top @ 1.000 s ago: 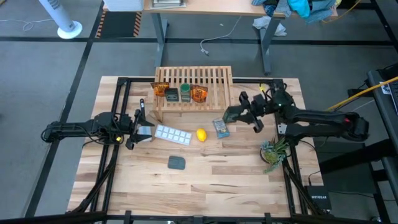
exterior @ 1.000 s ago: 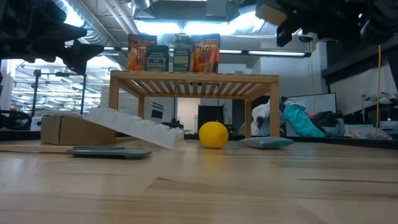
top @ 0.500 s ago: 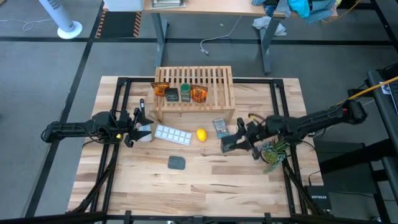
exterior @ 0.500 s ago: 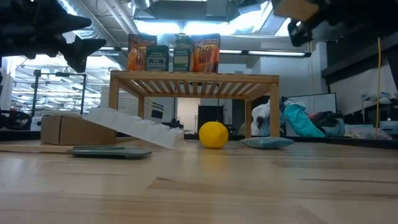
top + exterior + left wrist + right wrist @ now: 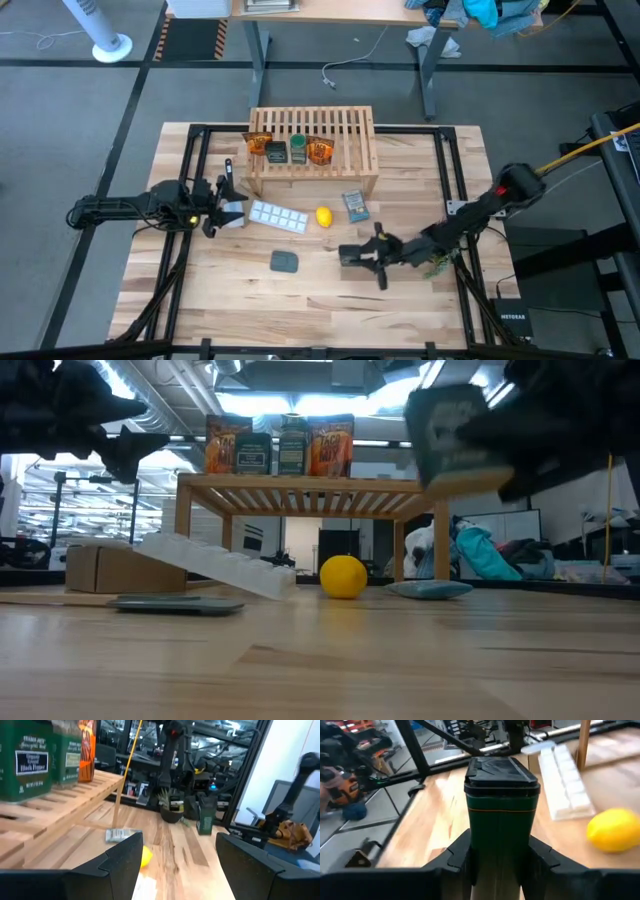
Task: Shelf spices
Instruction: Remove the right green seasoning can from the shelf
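- The right gripper (image 5: 501,865) is closed on a dark green square spice box (image 5: 501,815) with a black lid. Its two fingers (image 5: 457,857) press against opposite sides of the box. No writing is readable on the face of the box that shows.
- In the high view this gripper (image 5: 365,256) hangs over the open tabletop (image 5: 300,320) in front of the shelf (image 5: 312,125), well apart from it. In the low view the held box (image 5: 445,430) shows as a blurred dark block raised off the table.
- Four spices stand in a row on the shelf top (image 5: 312,485): an orange packet (image 5: 227,445) printed "TACO", a dark box (image 5: 252,455), a jar with a green lid (image 5: 293,446), and a second orange packet (image 5: 331,448) also reading "TACO MIX".
- In the left wrist view the nearest dark green box (image 5: 30,762) has a label reading "TRADER JOE'S" and "Organic Ground Black Pepper".
- The left gripper (image 5: 222,203) waits at the table's left side, beside a small cardboard box (image 5: 112,570). Its wide fingers (image 5: 120,857) are spread apart and hold nothing.
- A white segmented tray (image 5: 278,215), a lemon (image 5: 323,216) and a blue-grey flat packet (image 5: 354,206) lie on the table in front of the shelf. A dark grey pad (image 5: 284,261) lies nearer the table's front edge.
- A small green plant (image 5: 440,258) sits by the right arm.
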Available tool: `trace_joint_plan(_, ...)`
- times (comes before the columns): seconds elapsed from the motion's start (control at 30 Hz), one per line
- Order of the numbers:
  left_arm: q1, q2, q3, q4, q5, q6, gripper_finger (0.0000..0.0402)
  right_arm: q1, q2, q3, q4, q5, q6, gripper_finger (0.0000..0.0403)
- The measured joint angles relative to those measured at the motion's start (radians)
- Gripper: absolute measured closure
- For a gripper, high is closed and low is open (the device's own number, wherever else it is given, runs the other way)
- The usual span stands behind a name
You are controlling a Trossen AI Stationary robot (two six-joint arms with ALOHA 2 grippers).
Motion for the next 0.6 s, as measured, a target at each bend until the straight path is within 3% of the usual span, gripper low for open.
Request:
trace_joint_plan(0.3, 0.0, 0.0, 0.0, -0.029, 0.0, 0.0, 0.0157, -0.002, 0.387, 0.213, 0.059, 0.056, 0.012, 0.0288)
trace_joint_plan(0.6, -0.001, 0.0, 0.0, -0.03, 0.0, 0.019, 0.0157, -0.024, 0.487, 0.321, 0.056, 0.115, -0.042, 0.0288)
